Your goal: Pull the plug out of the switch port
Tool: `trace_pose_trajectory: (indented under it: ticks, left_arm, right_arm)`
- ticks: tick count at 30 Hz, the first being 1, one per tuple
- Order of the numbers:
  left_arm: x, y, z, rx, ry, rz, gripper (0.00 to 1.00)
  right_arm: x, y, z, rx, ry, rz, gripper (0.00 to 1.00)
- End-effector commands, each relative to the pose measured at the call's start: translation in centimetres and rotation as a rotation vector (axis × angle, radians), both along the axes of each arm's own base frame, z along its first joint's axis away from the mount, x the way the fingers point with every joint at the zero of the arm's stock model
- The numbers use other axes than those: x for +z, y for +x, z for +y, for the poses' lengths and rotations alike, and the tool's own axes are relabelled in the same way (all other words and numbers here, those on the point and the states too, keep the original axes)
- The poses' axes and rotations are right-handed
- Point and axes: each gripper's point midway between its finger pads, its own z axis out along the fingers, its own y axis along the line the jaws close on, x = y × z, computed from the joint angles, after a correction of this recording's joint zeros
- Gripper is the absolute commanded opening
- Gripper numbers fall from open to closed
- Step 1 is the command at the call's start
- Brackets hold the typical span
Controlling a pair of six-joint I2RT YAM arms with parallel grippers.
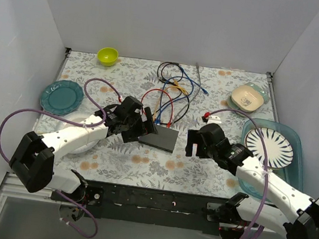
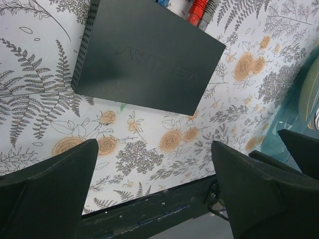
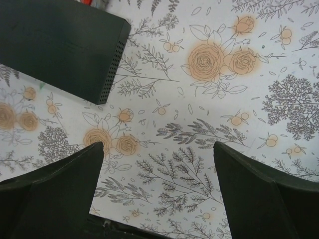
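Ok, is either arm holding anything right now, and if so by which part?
Nothing is held. The left tool and the right tool are both open and empty, each apart from the switch.

Probably a robotics lab, white panels [image 1: 174,14] boxing in a floral-cloth table [image 1: 141,165], left arm [image 1: 71,135] and right arm [image 1: 275,186] bolted on

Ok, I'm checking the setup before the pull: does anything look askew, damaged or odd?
Only minor things. The switch lies at an angle to the near edge of the table, and the cables behind it trail off in a loose tangle. Nothing looks spilled or broken.
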Motion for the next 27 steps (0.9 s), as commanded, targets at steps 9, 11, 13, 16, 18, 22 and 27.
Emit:
trace_pose_trajectory:
  ticks: [9,11,13,16,18,22,27]
  left_arm:
    - [-2.4,2.2,5.0,0.24,0.063,0.1,0.7]
    - [-2.5,1.6,4.4,0.216,0.018,0.109,0.37]
    - [-3.3,0.8,4.3,0.208,0.003,0.136,0.02]
    - [-4.4,-0.1,4.2,0.185,0.005,0.173,0.0]
    - [-5.1,-0.8,4.4,0.171,0.018,0.193,0.0]
    - [-6.3,-2.0,4.1,0.124,0.001,0.223,0.0]
    - [-8.0,-3.3,3.5,0.089,-0.029,0.272,0.0]
  right_arm:
    - [0.1,6.8,2.4,-0.121,0.147,0.048,0.36]
    - [1.0,9.2,2.8,-0.129,0.227,0.028,0.21]
    - [0.0,10.6,3.4,-0.123,0.23,0.066,0.1]
    - [-0.9,12.8,5.2,-0.074,0.205,0.124,0.01]
    - [-2.2,13.6,6.4,-0.04,0.187,0.185,0.01]
    - [-3.9,14.6,8.0,-0.001,0.201,0.232,0.01]
    - [-6.6,15.0,8.9,0.013,0.196,0.297,0.01]
